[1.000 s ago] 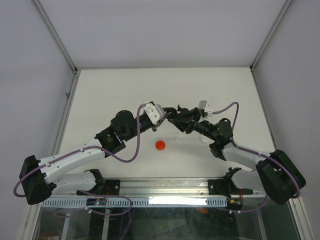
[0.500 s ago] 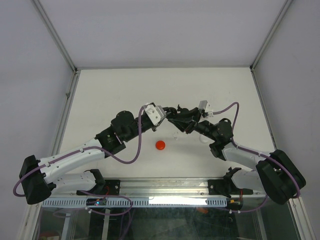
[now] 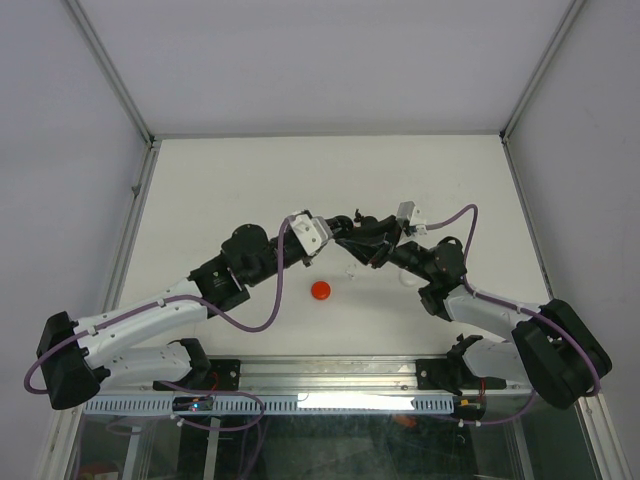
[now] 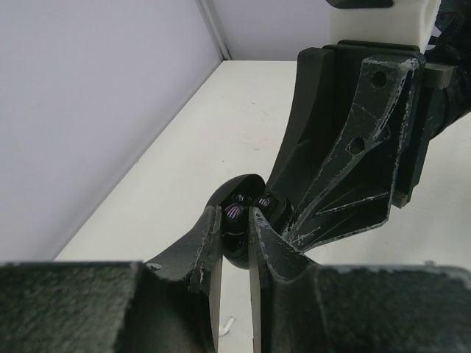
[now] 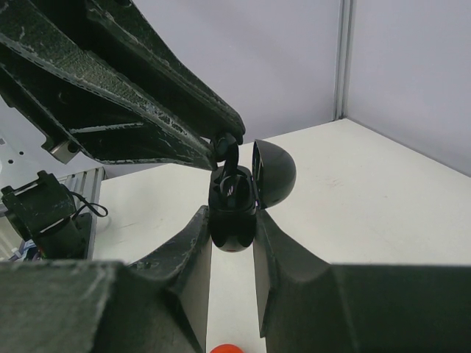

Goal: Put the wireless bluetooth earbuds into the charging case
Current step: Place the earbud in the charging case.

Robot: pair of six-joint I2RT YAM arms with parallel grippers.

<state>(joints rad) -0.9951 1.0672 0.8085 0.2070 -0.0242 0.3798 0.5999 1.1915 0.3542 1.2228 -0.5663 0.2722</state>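
Note:
My right gripper (image 5: 232, 213) is shut on a black charging case (image 5: 234, 220) and holds it above the table with its lid (image 5: 274, 173) open. My left gripper (image 4: 235, 215) is shut on a black earbud (image 4: 237, 213), seen in the right wrist view (image 5: 229, 157) at the mouth of the case. The case also shows in the left wrist view (image 4: 237, 254), behind my fingers. In the top view both grippers meet tip to tip, left (image 3: 336, 236) and right (image 3: 350, 242), over the table's middle.
A red puck-shaped case (image 3: 321, 290) lies on the white table just in front of the grippers, its top also at the bottom edge of the right wrist view (image 5: 227, 348). Small white pieces lie near it (image 3: 352, 271) and by the right arm (image 3: 405, 281).
My left gripper has edged slightly right and nearer with the earbud, closing on the case. The right gripper has stayed almost still.

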